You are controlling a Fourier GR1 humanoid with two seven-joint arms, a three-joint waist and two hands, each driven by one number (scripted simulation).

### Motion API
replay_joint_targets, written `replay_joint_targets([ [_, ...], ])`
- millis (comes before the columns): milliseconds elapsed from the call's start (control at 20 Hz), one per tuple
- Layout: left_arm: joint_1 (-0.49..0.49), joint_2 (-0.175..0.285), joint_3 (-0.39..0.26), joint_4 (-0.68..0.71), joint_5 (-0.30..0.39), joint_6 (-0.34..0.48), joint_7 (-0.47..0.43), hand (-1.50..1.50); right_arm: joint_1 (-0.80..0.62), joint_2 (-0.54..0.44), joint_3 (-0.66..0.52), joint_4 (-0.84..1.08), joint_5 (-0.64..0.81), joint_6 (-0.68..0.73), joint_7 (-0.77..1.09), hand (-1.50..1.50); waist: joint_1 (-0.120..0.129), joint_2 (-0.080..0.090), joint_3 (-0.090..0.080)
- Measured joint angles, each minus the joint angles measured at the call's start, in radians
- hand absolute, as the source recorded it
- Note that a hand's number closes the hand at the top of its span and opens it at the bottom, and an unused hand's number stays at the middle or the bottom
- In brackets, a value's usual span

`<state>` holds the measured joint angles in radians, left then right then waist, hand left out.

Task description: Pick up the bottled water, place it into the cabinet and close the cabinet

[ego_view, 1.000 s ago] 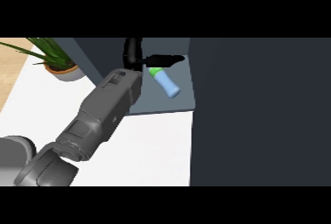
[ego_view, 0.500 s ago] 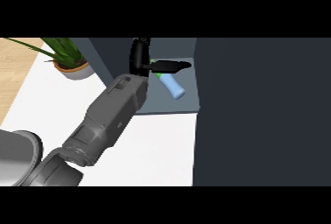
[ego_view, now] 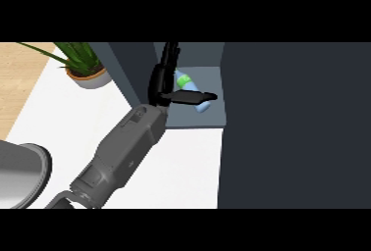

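The left hand (ego_view: 161, 86) is spread open inside the cabinet (ego_view: 208, 73), fingers straight, thumb stretched across the lying bottle (ego_view: 187, 84).

the bottle (ego_view: 190, 86) is pale blue with a bright green band. the left hand (ego_view: 161, 87) is black, its forearm (ego_view: 127, 147) mid grey. the cabinet (ego_view: 290, 122) is dark slate blue, lighter blue-grey inside. the counter (ego_view: 185, 166) is white. far left, the plant (ego_view: 76, 54) has green leaves in a light grey pot (ego_view: 92, 81), and the floor (ego_view: 18, 83) is tan wood-grain.
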<state>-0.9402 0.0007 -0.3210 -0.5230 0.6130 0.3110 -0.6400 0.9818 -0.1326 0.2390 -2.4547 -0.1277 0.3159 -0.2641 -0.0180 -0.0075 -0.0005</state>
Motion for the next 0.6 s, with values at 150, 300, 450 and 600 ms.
replay_joint_targets([
  [150, 0.085, -0.001, -0.066, -0.122, 0.042, -0.02, 0.006, -1.5, 0.0, 0.003, 0.02, -0.002, 0.01, -0.006, 0.007, -1.5, 0.004, -0.001, 0.0],
  [300, 0.173, -0.001, -0.128, -0.246, 0.053, -0.028, 0.01, -1.5, 0.01, 0.007, 0.033, -0.006, 0.021, -0.014, 0.006, -1.5, 0.01, -0.002, 0.0],
  [450, 0.265, 0.004, -0.176, -0.371, 0.046, -0.026, 0.014, -1.5, 0.031, 0.005, 0.041, -0.013, 0.029, -0.019, 0.001, -1.5, 0.016, -0.002, 0.0],
  [600, 0.354, 0.023, -0.21, -0.493, 0.033, -0.035, 0.029, -1.5, 0.023, 0.0, 0.043, -0.017, 0.042, -0.026, 0.007, -1.5, 0.022, -0.002, 0.0],
])
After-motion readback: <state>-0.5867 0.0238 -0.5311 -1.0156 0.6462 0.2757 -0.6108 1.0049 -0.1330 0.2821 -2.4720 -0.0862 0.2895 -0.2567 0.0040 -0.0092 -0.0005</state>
